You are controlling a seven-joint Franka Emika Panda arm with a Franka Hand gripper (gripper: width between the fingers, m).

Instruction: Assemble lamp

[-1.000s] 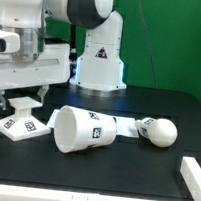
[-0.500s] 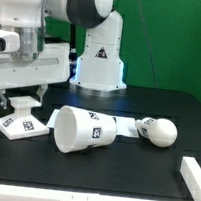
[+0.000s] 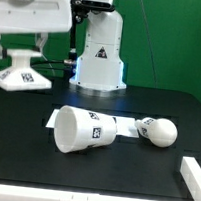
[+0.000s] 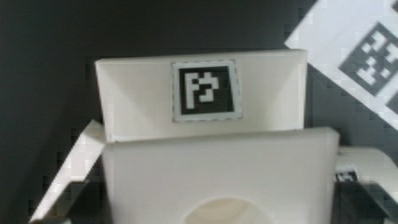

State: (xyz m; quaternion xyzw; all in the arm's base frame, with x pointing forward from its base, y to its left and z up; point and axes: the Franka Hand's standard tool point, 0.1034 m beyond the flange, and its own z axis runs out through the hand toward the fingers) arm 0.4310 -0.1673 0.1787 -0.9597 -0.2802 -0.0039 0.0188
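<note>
My gripper [image 3: 24, 50] is shut on the square stepped lamp base [image 3: 22, 75] and holds it in the air at the exterior view's left, well above the black table. In the wrist view the base [image 4: 214, 110] fills the picture, tag facing the camera, with a dark finger [image 4: 365, 190] at each side. The tapered shade [image 3: 80, 130] lies on its side in the middle of the table. The ball-headed bulb [image 3: 158, 131] lies on its side to the exterior view's right of the shade.
The white robot pedestal [image 3: 100, 58] with a triangle logo stands behind the shade. The marker board [image 3: 126, 126] lies flat between the shade and the bulb. White blocks sit at the table's front corners [image 3: 192, 175].
The gripper has risen with the base, which stood on the table half a second ago and now hangs well above it. The shade and the bulb have not moved.
</note>
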